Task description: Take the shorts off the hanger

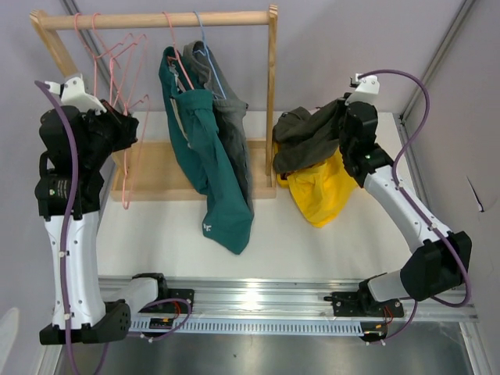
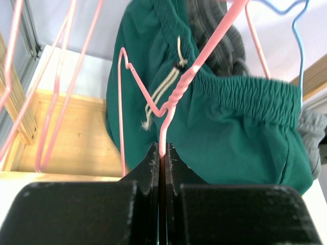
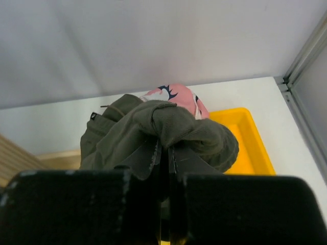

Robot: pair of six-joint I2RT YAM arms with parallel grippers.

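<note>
I read the right gripper (image 3: 164,150) clamped on the olive shorts (image 3: 179,127), at the yellow shorts (image 1: 324,195) right of the rack. The left gripper (image 2: 161,150) pinches a pink hanger (image 2: 176,97). The teal shorts (image 1: 215,180) and grey shorts (image 1: 233,109) hang on the rail. My judgement of the next move: drop the olive pair, then strip the teal.

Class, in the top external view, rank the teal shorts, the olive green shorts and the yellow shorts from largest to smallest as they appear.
1. teal shorts: hanging full length, clearly the largest.
2 and 3. olive green shorts and yellow shorts: these look about alike. Both are bunched and the olive pair overlaps the yellow pair, so they are not ranked.
</note>
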